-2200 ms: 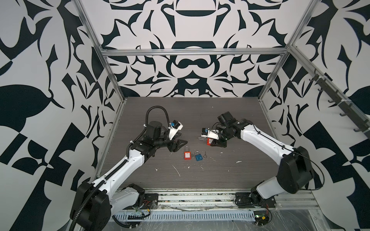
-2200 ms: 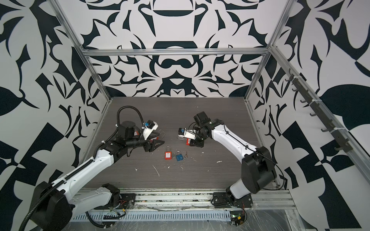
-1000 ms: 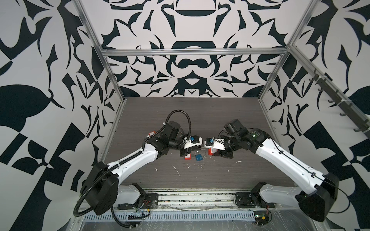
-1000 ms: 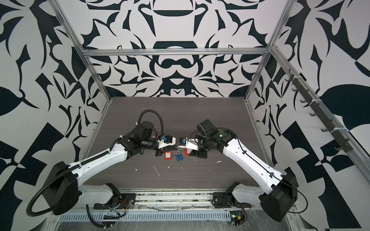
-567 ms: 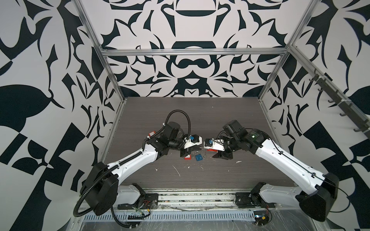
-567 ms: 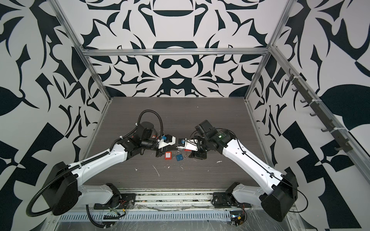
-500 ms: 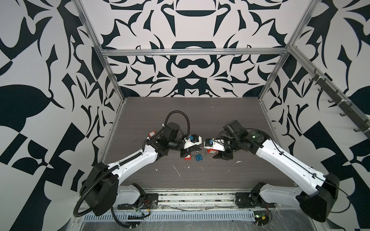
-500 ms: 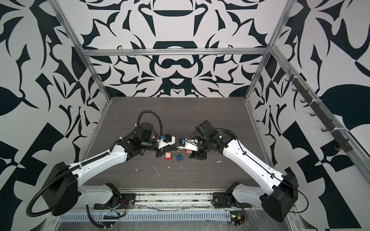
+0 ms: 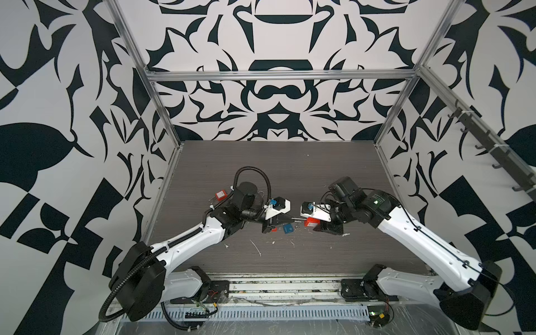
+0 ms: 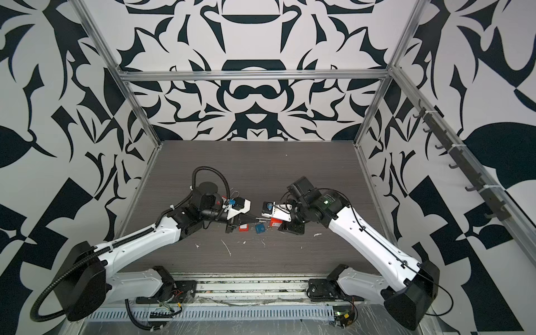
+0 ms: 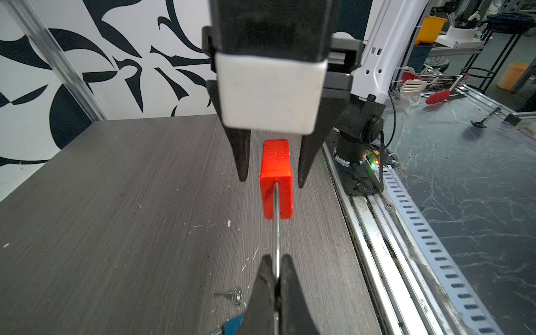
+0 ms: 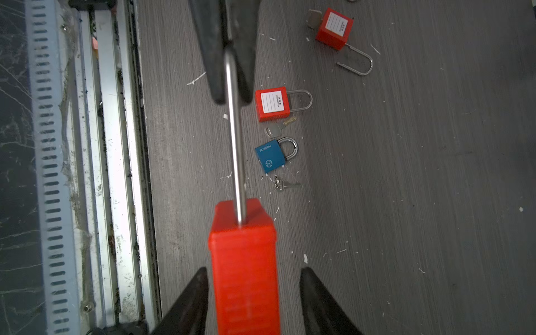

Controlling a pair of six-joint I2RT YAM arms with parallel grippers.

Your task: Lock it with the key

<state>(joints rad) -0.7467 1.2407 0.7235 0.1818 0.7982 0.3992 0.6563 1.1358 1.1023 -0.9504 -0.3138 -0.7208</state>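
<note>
Left wrist view: left tool point(image 11: 277, 261) clamps the shackle point(image 11: 277, 232) of the red padlock point(image 11: 275, 179); right tool point(image 11: 271, 182) straddles it, jaws apart, and should close squarely before any release.

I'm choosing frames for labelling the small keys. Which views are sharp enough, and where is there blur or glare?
Right wrist view: the small silver key is sharp; the red plastic padlock body near the lens is soft, and its steel shackle glares. Left wrist view: the left gripper, close to the lens, is soft. Both top views: keys too small to make out.
</note>
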